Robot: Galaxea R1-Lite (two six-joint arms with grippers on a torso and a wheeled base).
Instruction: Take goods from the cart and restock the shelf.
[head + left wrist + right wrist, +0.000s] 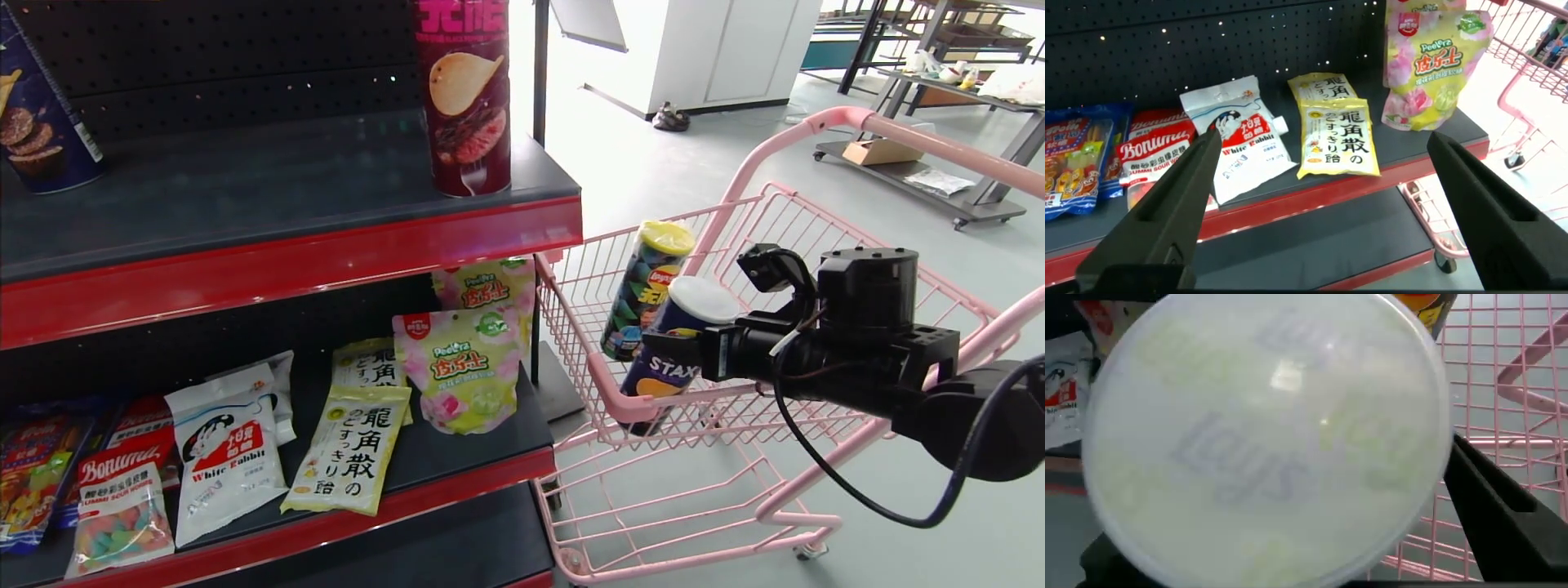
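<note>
In the pink cart point(589, 353) stand two chip cans. My right gripper point(668, 348) is open around the dark blue can point(663, 371) with a white lid, which leans toward the shelf. Its lid point(1266, 433) sits between my right fingers point(1503, 514). Behind it stands a can with a yellow lid point(649, 286). The upper shelf board point(245, 188) carries a maroon can point(465, 98) at its right end and a blue can point(37, 106) at the left. My left gripper point(1323, 204) hangs open in front of the lower shelf point(1372, 184).
Snack bags lie on the lower shelf: a white bag point(229, 457), yellow bags point(351, 457) and a pink-green pouch point(461, 376). The upper board is bare between its two cans. Open floor lies behind the cart, with metal racks point(939, 163) far off.
</note>
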